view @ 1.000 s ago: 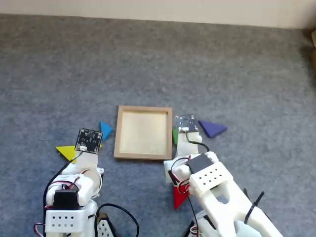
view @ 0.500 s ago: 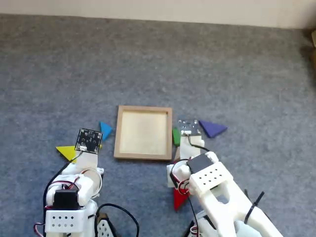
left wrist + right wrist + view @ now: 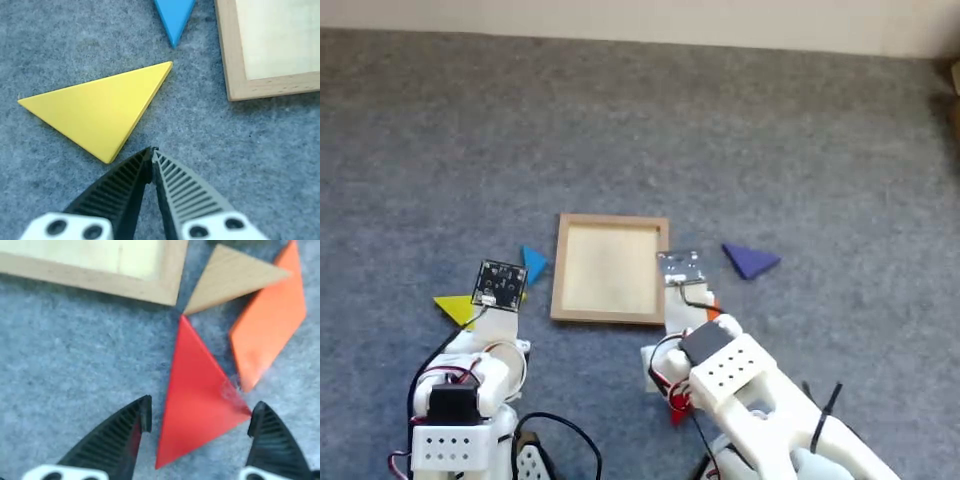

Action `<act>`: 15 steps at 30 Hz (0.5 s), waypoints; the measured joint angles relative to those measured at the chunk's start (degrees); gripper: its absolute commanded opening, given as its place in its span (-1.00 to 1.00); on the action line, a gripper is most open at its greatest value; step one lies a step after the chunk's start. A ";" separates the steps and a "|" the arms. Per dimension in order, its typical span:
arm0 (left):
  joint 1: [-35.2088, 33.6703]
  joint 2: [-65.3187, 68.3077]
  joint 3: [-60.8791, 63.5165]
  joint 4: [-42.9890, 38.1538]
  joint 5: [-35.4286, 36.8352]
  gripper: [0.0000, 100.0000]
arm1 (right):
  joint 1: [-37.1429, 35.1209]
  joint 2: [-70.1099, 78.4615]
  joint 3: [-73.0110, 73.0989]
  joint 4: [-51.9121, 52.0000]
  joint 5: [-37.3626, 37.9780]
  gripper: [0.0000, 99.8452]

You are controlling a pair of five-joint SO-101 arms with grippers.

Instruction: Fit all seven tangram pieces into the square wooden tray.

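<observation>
The square wooden tray (image 3: 610, 268) lies mid-table with nothing in it. My left gripper (image 3: 151, 151) is shut just short of a yellow triangle (image 3: 100, 112), with a blue piece (image 3: 173, 15) beyond it by the tray's edge (image 3: 235, 75). My right gripper (image 3: 201, 415) is open, its fingers on either side of a red triangle (image 3: 197, 400) that lies flat on the carpet. An orange parallelogram (image 3: 270, 320) and a tan wooden triangle (image 3: 230, 275) sit beside the tray corner (image 3: 167, 287). A purple triangle (image 3: 750, 260) lies right of the tray.
Grey carpet covers the table, with wide free room beyond the tray up to the pale far wall. The yellow triangle (image 3: 453, 308) and blue piece (image 3: 533, 263) lie left of the tray. The right arm's body (image 3: 740, 385) covers the near right ground.
The right arm has pulled back toward the near side and shifted left, closer to the tray's near right corner; it now covers the green piece. The left arm has not moved.
</observation>
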 measured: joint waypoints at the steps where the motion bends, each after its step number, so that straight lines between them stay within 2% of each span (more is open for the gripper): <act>1: 0.00 0.00 0.00 0.00 0.00 -0.98 | -0.09 0.53 0.00 0.00 0.00 -0.38; 9: 0.00 0.00 0.00 0.00 0.00 -0.98 | 0.97 12.48 -1.32 -0.35 -3.16 -0.38; 15: 0.00 0.00 0.00 0.00 0.00 -0.98 | 1.05 14.95 -2.73 -0.09 -3.52 -0.38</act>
